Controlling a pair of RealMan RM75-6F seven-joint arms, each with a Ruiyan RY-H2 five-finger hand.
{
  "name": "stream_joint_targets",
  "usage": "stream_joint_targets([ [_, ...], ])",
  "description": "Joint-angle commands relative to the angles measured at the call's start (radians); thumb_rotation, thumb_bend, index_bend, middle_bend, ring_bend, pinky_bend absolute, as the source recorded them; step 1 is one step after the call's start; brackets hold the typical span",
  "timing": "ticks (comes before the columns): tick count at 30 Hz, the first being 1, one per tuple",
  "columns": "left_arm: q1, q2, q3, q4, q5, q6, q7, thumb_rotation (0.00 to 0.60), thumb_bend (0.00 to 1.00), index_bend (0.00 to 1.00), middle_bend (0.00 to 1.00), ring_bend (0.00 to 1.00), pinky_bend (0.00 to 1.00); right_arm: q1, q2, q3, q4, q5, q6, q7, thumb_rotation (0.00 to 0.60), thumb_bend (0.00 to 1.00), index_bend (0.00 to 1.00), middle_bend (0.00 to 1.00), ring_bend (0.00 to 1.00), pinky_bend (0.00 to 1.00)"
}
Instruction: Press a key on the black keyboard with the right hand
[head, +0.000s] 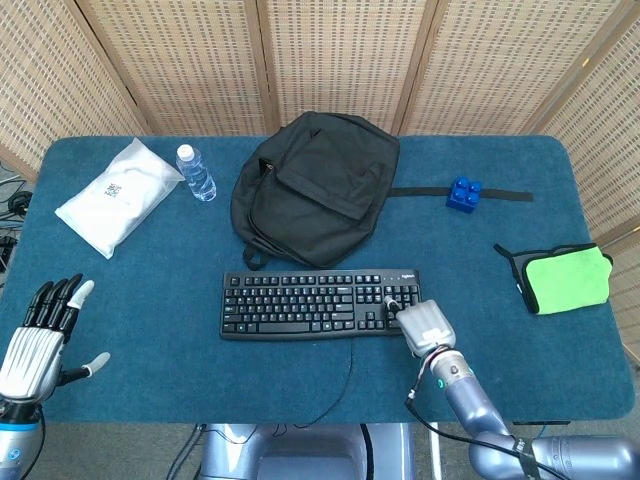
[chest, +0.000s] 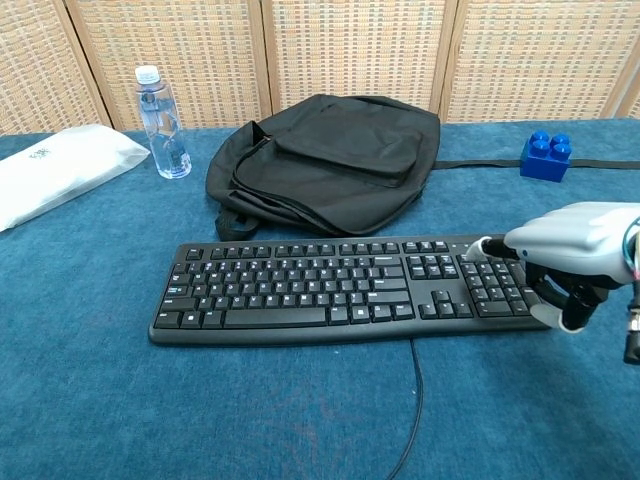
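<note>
The black keyboard (head: 320, 303) (chest: 345, 288) lies in the middle of the blue table, its cable running off the front edge. My right hand (head: 422, 326) (chest: 566, 250) is at the keyboard's right end, one finger stretched out and the rest curled in, holding nothing. The outstretched fingertip (chest: 479, 246) sits over the upper left keys of the number pad; whether it touches a key I cannot tell. My left hand (head: 40, 335) hovers at the table's front left corner with its fingers spread, holding nothing; only the head view shows it.
A black backpack (head: 315, 185) (chest: 330, 160) lies just behind the keyboard. A water bottle (head: 196, 172) and a white packet (head: 115, 195) are at the back left. A blue brick (head: 464, 193) sits on a black strap at the back right, a green pouch (head: 565, 280) at the right edge.
</note>
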Motion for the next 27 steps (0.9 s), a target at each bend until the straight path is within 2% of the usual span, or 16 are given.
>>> stream_joint_targets([
  [1,-0.002,-0.002,-0.001,-0.001,-0.003,-0.004,0.001,0.600,0.00,0.00,0.00,0.00,0.00,0.016,-0.004,-0.005,0.018,0.018,-0.007,0.006,0.600,0.54,0.04,0.73,0.66,0.47],
  [27,-0.011,-0.009,-0.001,0.004,-0.017,-0.024,0.014,0.600,0.00,0.00,0.00,0.00,0.00,0.087,-0.016,-0.060,0.082,0.078,-0.019,0.078,0.600,0.54,0.04,0.73,0.66,0.47],
])
